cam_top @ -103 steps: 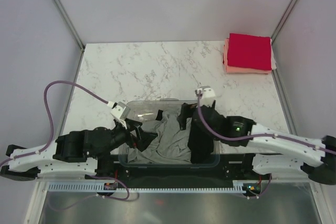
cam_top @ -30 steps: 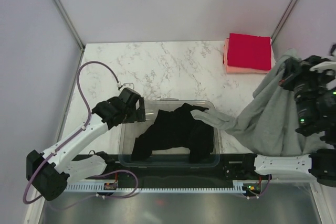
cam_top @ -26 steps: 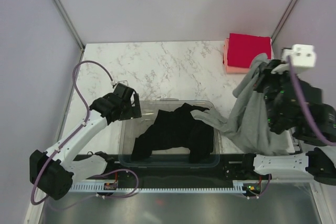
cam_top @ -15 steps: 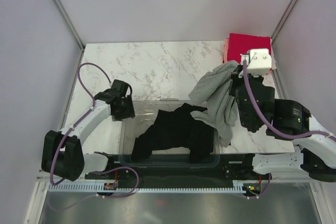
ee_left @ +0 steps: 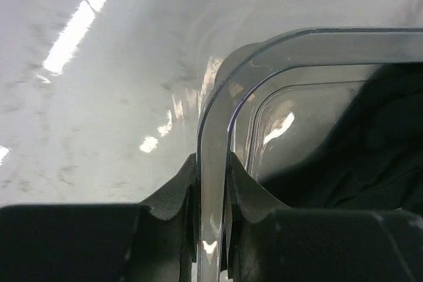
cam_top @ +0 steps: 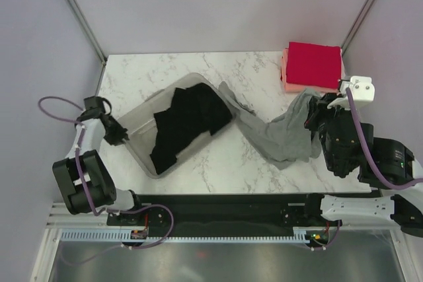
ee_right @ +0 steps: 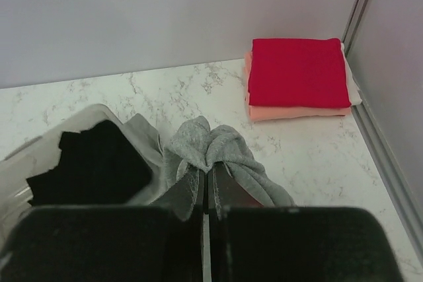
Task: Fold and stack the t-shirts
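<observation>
Far L: shows L gripper (cam_top: 114, 134) clamped on the rim of the clear bin (cam_top: 140, 109) at its L corner. Pinches the wall btwn both fingers (ee_left: 173, 193), one inside, one outside.

L-centre: sets the bin diagonal on the marble table (cam_top: 165, 74), near corner toward the arm bases. Holds one item only, the black tee (cam_top: 188, 123), crumpled and spread across most of the floor, reaching the far wall.

Centre: lays the grey tee (cam_top: 281, 140) loose on the table, outside the bin, stretched L to R. Touches the bin's R corner w/ one end; cannot tell if that end hangs over the rim.

R: shows R gripper (ee_right: 206, 171) closed tight on a bunched fold of the grey tee, lifting that end off the table.

Far R corner: stacks the red tee (cam_top: 314, 63), folded square, on the salmon-pink tee (ee_right: 297, 111), well apart from the bin.
</observation>
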You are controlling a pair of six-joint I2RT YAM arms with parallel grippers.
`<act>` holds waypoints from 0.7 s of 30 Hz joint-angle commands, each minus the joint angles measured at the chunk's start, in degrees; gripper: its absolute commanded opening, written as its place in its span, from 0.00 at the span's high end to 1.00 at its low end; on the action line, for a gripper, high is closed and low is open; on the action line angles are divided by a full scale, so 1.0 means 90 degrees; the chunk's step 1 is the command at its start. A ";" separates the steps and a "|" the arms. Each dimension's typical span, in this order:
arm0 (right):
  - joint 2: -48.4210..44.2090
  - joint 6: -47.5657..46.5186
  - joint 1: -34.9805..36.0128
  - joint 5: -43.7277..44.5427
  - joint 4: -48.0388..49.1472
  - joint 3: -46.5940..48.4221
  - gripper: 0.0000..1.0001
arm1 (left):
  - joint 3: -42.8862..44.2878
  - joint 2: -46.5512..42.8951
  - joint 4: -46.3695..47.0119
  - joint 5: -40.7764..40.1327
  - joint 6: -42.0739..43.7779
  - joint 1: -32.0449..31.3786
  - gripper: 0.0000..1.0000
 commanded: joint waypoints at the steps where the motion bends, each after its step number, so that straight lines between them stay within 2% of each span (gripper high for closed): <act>1: -0.0069 0.0501 -0.0021 -0.0083 -0.0062 -0.0299 1.00 | 0.0132 -0.0025 0.0381 -0.0019 -0.1011 0.1029 0.98; 2: -0.0078 0.0570 -0.0011 -0.0122 -0.0072 -0.0367 1.00 | -0.0168 -0.0170 0.0604 0.0126 -0.1526 0.1544 0.98; 4: -0.0088 0.0804 -0.0011 -0.0297 -0.0111 -0.0553 1.00 | -0.0521 -0.0298 0.1014 0.0584 -0.1940 0.2141 0.98; 7: -0.0118 0.0951 -0.0011 -0.0406 -0.0199 -0.0768 1.00 | -0.0465 -0.0192 0.1231 0.0168 -0.2156 0.2203 0.98; 11: -0.0303 0.1185 -0.0011 -0.0298 -0.0463 -0.0953 1.00 | -0.0073 0.0209 0.1298 0.0128 -0.2807 0.2232 0.98; 14: -0.0586 0.1507 -0.0011 -0.0532 -0.0657 -0.1217 1.00 | -0.0015 0.0482 0.1952 0.0293 -0.3326 0.2223 0.98; 16: -0.0810 0.2121 -0.0001 -0.0669 -0.0863 -0.1577 1.00 | 0.0160 0.0919 0.2119 0.0323 -0.3649 0.2223 0.98; 18: -0.1024 0.2686 -0.0011 -0.0942 -0.0825 -0.2190 1.00 | 0.0142 0.1117 0.2489 0.0479 -0.4361 0.2232 0.98; 19: -0.1055 0.2835 -0.0011 -0.1049 -0.0766 -0.2407 1.00 | 0.0035 0.1253 0.3013 0.0528 -0.4866 0.2232 0.98; 21: -0.1026 0.3137 -0.0011 -0.1430 -0.0542 -0.3032 1.00 | 0.0102 0.1526 0.3427 0.0626 -0.5251 0.2174 0.98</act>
